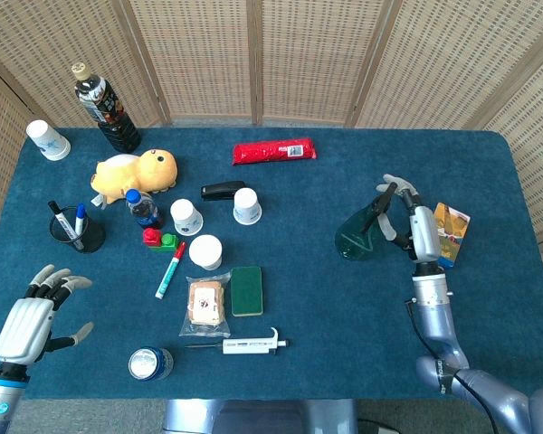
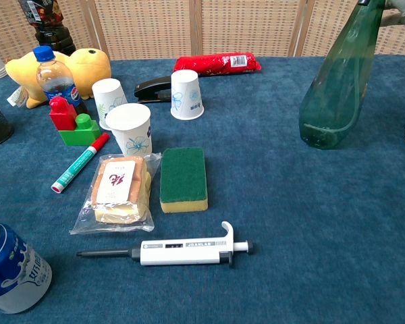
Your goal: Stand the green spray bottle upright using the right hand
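Blue table (image 1: 308, 298). Green spray bottle (image 2: 337, 88) stands base-down on its right side, leaning slightly. My right hand (image 1: 414, 226) sits at its nozzle top, fingers apart; whether it grips, can't tell. Left hand (image 1: 32, 316) open, empty, near-left corner.

Bright even light, soft shadows (both views sharp).

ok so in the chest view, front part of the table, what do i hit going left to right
soda can → marker → bagged snack → pipette → sponge
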